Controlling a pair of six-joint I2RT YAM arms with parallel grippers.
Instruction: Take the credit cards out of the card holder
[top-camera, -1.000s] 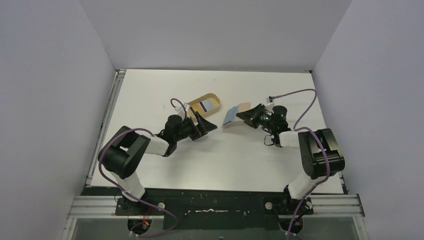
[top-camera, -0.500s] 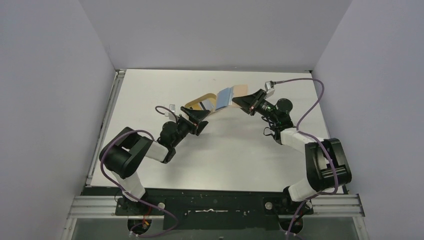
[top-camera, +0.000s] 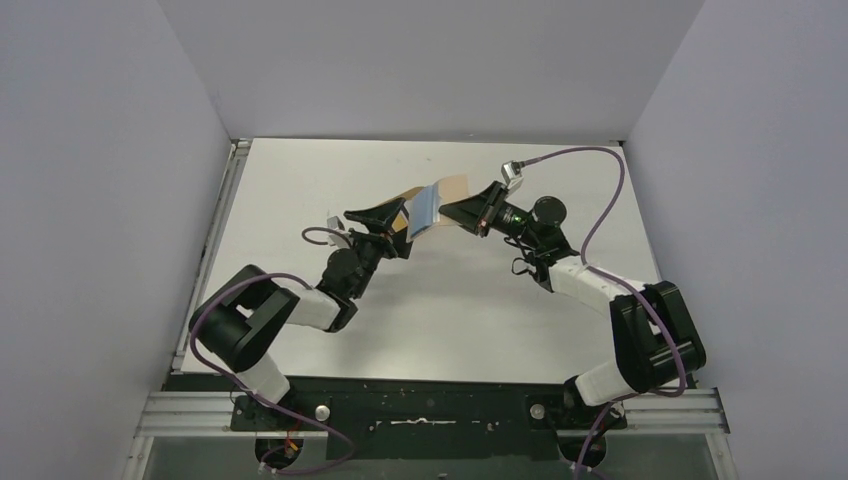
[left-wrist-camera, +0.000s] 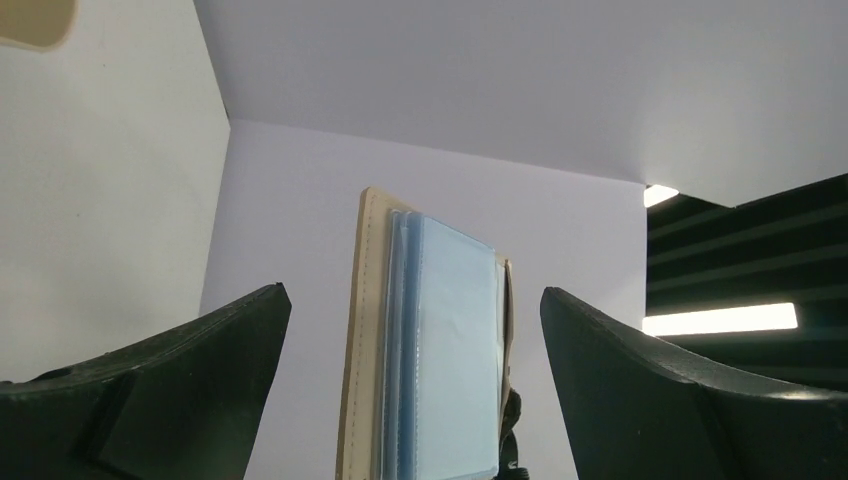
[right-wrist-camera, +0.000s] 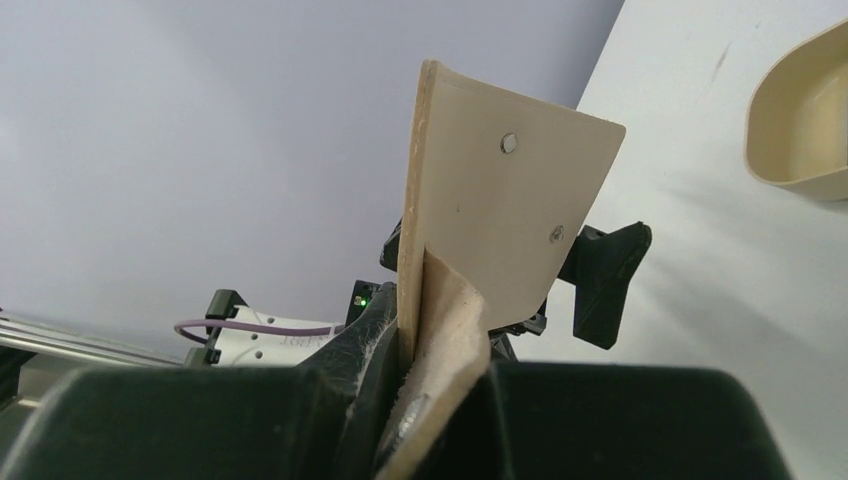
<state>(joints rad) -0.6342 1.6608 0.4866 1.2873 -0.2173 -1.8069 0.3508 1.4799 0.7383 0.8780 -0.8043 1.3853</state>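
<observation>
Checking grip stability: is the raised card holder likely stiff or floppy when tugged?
Probably semi-stiff: the card holder stands upright, barely curling, with the right claw pinching one edge. Its blue plastic sleeves look thin, so likely flexible and slippery.

One card holder (right-wrist-camera: 500, 220), one tray (right-wrist-camera: 800, 120); cards seemingly hidden, uncountable.

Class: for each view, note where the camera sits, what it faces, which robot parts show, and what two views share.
Top external: above, behind the bases, looking down at the table; both arms, left gripper, right gripper show.
Left wrist: on that wrist, faces the blue inside of the card holder; own open fingers frame it.
Right wrist: on that wrist, faces its tan outside, tray beyond; own shut gripper below.
Shared: both wrist views show the card holder, opposite sides.
</observation>
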